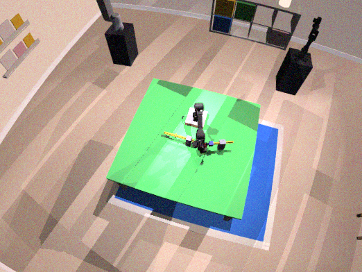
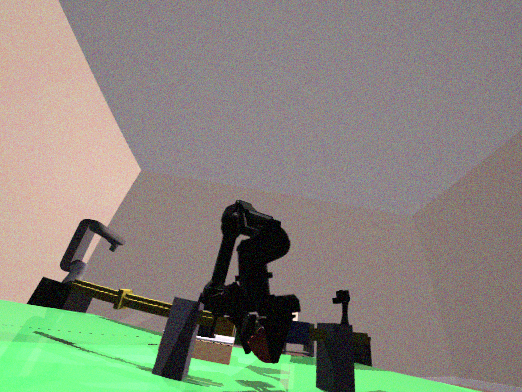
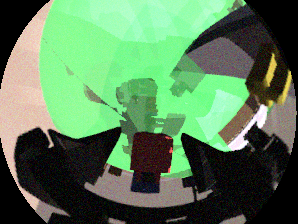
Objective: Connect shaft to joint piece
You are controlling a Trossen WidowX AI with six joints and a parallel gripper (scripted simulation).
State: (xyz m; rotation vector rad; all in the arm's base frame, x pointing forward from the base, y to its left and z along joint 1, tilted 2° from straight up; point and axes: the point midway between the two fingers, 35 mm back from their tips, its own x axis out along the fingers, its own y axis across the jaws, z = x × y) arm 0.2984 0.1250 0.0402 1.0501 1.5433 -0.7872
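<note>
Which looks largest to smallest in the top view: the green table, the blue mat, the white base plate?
1. green table
2. blue mat, though the table partly hides it
3. white base plate

Dark-red joint piece (image 3: 152,152) between gray blocks (image 2: 176,336).

Green table (image 1: 156,166) on blue rug (image 1: 267,194); two black pedestals (image 1: 121,43), cubby shelf (image 1: 254,22) behind
</note>
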